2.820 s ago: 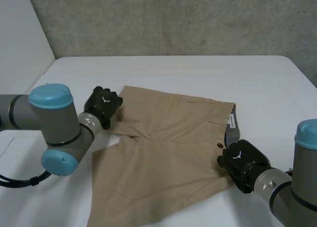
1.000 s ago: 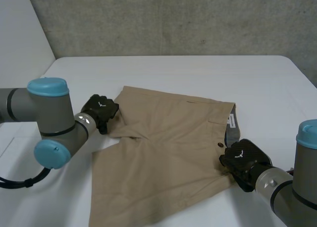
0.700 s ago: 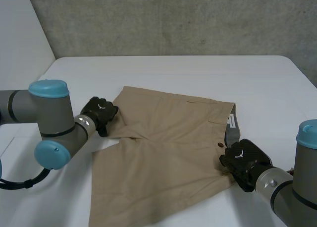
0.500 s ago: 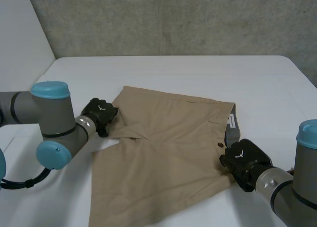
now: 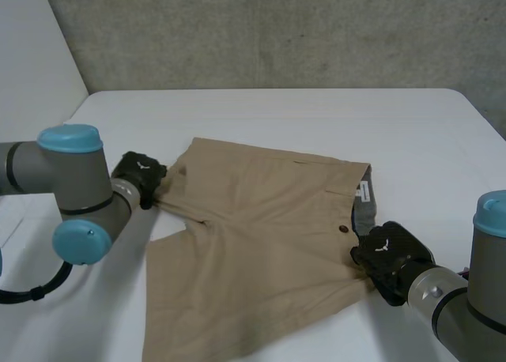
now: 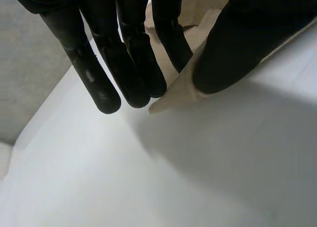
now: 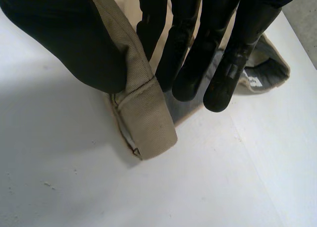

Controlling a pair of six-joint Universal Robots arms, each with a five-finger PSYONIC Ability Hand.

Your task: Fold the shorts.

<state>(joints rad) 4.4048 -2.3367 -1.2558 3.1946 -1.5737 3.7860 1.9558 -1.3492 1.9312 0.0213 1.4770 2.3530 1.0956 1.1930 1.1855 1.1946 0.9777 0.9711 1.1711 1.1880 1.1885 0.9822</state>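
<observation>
Khaki shorts [image 5: 261, 243] lie flat mid-table, with bare white table [image 5: 316, 113] open beyond them and on both sides. The left hand [image 5: 139, 176] pinches a leg-hem corner between thumb and fingers; the right hand [image 5: 391, 255] pinches the waistband's near end.

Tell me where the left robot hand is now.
In the head view, the left robot hand is left of the shorts on the white table, pinching the far leg's hem.
</observation>
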